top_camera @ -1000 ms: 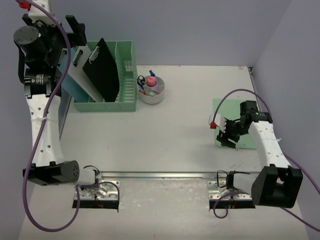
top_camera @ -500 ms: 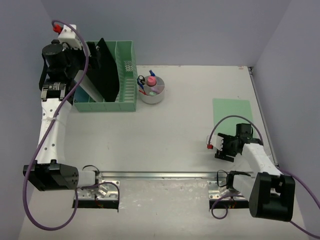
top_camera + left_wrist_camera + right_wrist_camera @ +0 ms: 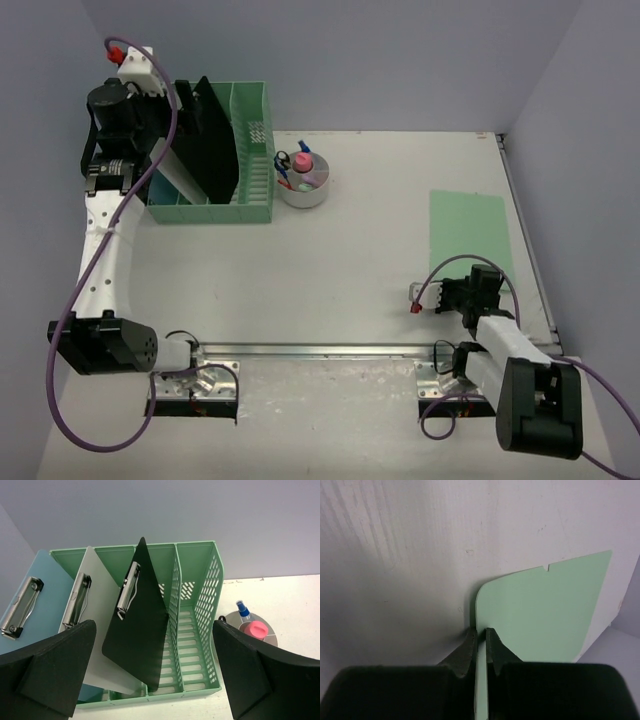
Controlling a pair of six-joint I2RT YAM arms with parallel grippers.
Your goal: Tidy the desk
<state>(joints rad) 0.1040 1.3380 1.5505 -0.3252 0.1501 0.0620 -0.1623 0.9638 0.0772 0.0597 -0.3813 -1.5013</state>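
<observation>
Right tool point(image 3: 480, 635) pinches the green sheet point(image 3: 540, 610) by its near edge, open desk point(image 3: 330, 270) leftward; left tool point(image 3: 154, 645) spread.

Open across the centre of the counter point(image 3: 330, 260) and on to 12 and 1 o'clock. Blocked at 10 o'clock by the mint-green file rack point(image 3: 210, 212), crowded on the left with the leaning blue clipboard point(image 3: 45, 575), white clipboard point(image 3: 100, 600) and black clipboard point(image 3: 142, 630); free in the rightmost slot. Narrowed at 11 o'clock by the round pen cup point(image 3: 305, 195), just beside the rack. Covered at 3 o'clock by the flat green sheet point(image 3: 468, 235), pinched at the near edge in the right tool point(image 3: 480, 632).
</observation>
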